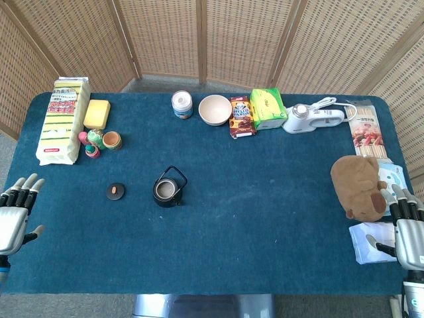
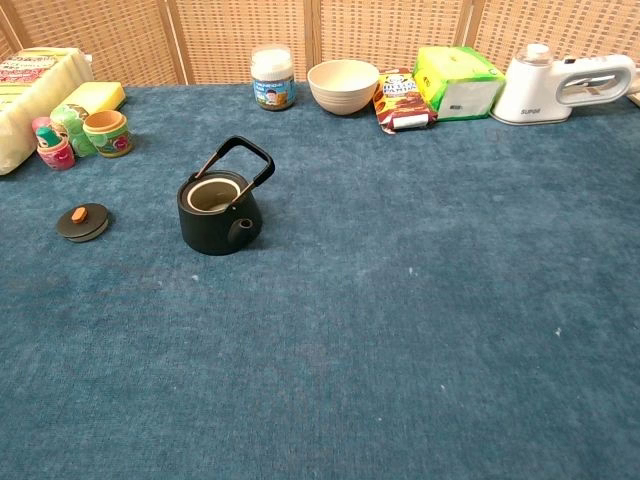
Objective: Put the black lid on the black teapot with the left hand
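1. The black lid (image 1: 116,191) is found flat on the worktop (image 1: 265,218), left of centre, knob up, just left of the open black teapot (image 1: 168,188).
2. The left hand (image 1: 16,212), at the lower left edge, is held empty, fingers (image 1: 25,189) spread; the lid lies to its upper right.
3. The right hand (image 1: 407,228) is far off, empty.
4. The teapot's handle is raised; no long axis is shown by the round lid.

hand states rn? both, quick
Left hand: open, holding nothing, at the table's left edge.
Right hand: open, holding nothing, beside the plush bear.
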You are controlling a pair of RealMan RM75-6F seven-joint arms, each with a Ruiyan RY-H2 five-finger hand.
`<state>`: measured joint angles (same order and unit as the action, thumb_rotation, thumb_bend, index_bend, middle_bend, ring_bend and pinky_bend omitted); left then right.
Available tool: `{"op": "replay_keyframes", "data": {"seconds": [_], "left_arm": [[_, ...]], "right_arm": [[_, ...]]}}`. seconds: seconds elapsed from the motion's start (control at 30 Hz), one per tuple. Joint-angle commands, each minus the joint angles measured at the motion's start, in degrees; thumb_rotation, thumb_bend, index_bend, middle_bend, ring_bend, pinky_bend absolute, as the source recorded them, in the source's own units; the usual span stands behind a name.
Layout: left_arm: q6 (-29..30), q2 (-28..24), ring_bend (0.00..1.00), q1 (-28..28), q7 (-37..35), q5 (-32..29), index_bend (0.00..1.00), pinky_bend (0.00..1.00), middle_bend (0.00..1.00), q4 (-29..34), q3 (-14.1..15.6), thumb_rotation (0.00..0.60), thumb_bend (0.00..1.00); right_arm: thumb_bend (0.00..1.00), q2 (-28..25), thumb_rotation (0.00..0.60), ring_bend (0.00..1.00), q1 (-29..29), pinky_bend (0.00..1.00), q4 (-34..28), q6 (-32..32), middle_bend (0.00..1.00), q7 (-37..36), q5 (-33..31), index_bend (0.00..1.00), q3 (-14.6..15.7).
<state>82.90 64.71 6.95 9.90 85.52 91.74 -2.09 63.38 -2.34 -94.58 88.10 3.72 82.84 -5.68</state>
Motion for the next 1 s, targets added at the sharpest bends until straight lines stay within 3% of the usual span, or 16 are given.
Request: {"op": "replay_keyframes", "data": {"seconds": [0.03,0.3,0.5,0.8,1.0], "left_arm": [[-0.4,0.3,0.00,0.1,0.1,0.0,0.00,0.14,0.00,-0.2,0.3,0.600,0.16],[0.0,0.1,0.00,0.1,-1.2,1.0,0.00,0.13,0.00,-0.1,0.6,0.600,0.13],[-7.4,-0.7,0.00,4.2,-2.9,-3.2,0.01,0.11,0.00,-0.6,-1.6,0.600,0.11],[-15.1,1.6,0.00,11.2,-0.1,-7.6,0.22,0.11,0.00,-3.8,-5.6,0.600,0.11],[-18.1,5.3,0.00,14.3,5.9,-10.8,0.24,0.11,0.00,-6.7,-6.5,0.600,0.11]], "right_arm": [[0.00,-0.1,0.600,0.01,0.0,0.00,0.0,0.0,0.03,-0.2,0.3,0.10,0.1],[0.01,-0.4,0.600,0.01,0.0,0.00,-0.4,-0.7,0.03,-0.5,0.3,0.10,0.5],[0.01,-0.2,0.600,0.01,0.1,0.00,-1.3,-0.8,0.03,0.9,0.8,0.10,0.9],[0.01,0.4,0.600,0.01,-0.6,0.00,-0.6,-3.4,0.02,0.7,-1.2,0.10,0.8],[0.01,0.1,0.600,0.01,-0.9,0.00,-0.1,-5.2,0.02,-1.2,-2.5,0.10,0.7]]}}
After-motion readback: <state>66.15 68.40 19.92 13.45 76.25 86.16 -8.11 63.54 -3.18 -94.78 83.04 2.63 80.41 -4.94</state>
